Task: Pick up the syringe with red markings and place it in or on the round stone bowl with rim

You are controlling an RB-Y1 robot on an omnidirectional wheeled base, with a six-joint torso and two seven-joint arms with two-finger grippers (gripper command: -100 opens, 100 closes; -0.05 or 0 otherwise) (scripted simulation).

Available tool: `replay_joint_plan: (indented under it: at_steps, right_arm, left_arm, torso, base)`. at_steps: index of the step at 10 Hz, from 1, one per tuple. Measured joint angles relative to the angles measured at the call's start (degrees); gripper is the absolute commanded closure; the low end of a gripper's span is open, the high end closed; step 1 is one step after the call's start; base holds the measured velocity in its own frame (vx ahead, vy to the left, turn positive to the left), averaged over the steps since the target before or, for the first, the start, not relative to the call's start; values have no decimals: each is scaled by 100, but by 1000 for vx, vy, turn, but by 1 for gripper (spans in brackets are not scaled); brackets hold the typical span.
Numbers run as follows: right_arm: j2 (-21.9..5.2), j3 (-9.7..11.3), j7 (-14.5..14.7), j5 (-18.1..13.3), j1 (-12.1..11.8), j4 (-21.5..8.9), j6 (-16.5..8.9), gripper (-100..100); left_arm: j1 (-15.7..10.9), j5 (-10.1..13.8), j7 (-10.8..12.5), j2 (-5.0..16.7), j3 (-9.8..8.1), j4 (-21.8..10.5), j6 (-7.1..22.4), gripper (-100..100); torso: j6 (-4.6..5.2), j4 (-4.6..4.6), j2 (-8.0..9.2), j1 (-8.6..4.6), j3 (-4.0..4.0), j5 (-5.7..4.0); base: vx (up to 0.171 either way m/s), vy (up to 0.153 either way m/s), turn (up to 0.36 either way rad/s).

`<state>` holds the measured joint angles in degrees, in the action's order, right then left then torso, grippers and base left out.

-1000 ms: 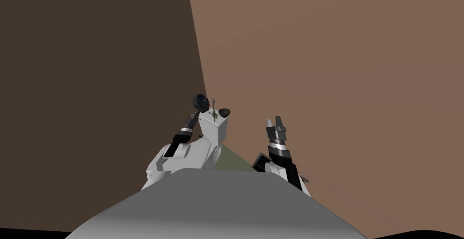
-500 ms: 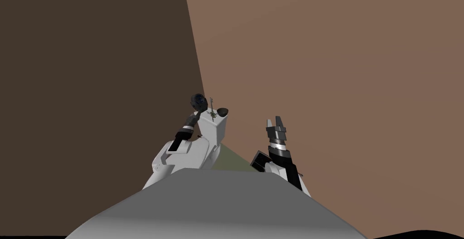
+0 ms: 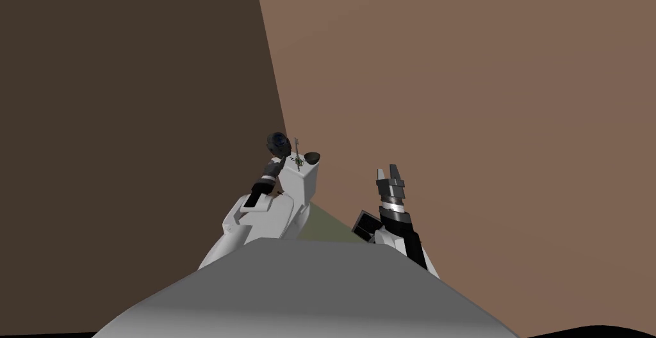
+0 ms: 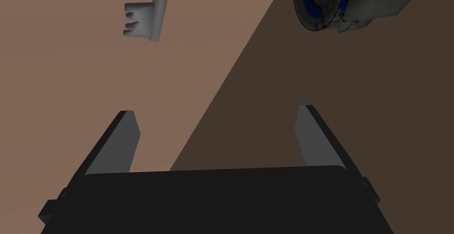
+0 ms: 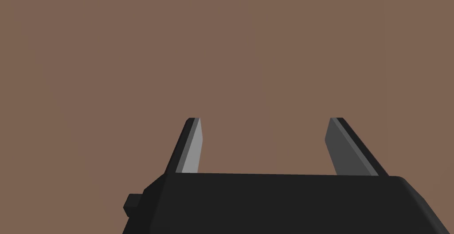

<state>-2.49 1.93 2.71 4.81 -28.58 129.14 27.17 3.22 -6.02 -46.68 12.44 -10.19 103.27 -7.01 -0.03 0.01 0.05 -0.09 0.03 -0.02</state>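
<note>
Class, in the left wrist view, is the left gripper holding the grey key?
No, the left gripper stands open and empty, and the grey key shows well beyond it, untouched.

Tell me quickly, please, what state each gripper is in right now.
Left gripper: open, holding nothing.
Right gripper: open, holding nothing.

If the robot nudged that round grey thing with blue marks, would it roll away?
Possibly: the round grey thing looks drum-shaped with a curved side, so it could roll. Its seamed shell looks stiff, not floppy. It appears bulkier than the key nearby, so probably heavier.
</note>
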Motion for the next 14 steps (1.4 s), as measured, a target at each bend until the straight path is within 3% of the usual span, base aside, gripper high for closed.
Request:
replay_joint_plan:
  at_steps: [10,12,14]
  right_arm:
    - [0,0,0,0,0,0,0,0]
    - [0,0,0,0,0,0,0,0]
    - [0,0,0,0,0,0,0,0]
  left_arm:
    - [-922,-418,-1456,-198,-306,-1027,687,-100]
    - [-976,-443,-1604,-210,-328,-1091,761,-100]
    - [-981,-442,-1612,-206,-330,-1093,769,-100]
  torso:
    - [1,-1,-6,0,-3,0]
    - [-2,-1,-5,9,-3,2]
    - [-2,0,-2,9,-1,1]
  base:
    - [-4,-26,-37]
    - [-6,-10,6]
    - [-2,-3,2]
